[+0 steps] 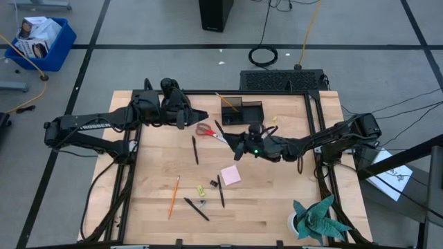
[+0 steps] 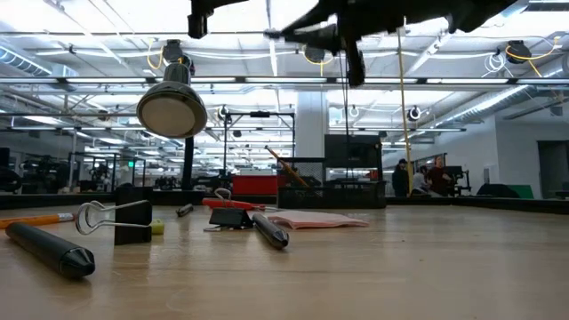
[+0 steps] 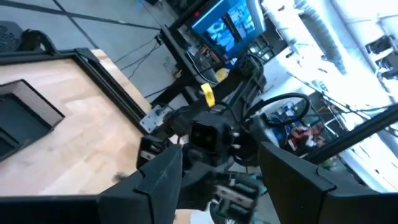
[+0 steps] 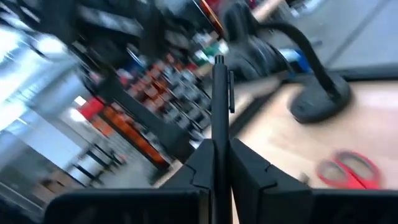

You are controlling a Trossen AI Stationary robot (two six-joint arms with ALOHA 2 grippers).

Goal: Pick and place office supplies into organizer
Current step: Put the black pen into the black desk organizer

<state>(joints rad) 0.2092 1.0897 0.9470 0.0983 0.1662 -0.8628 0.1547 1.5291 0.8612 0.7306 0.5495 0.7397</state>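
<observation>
Two arms raised; right gripper (image 4: 217, 155) pinching black pen (image 4: 219, 93).

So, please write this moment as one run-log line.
right gripper: shut on thin black pen, raised beside black rectangular organizer | left gripper: open, empty | red-handled scissors: on table

Two dark, spread fingers (image 3: 155, 180) of the left gripper (image 3: 221, 186) frame another black robot arm (image 3: 214, 137) above a light wooden table (image 3: 74, 143) edged by black metal rails (image 3: 118, 87).
</observation>
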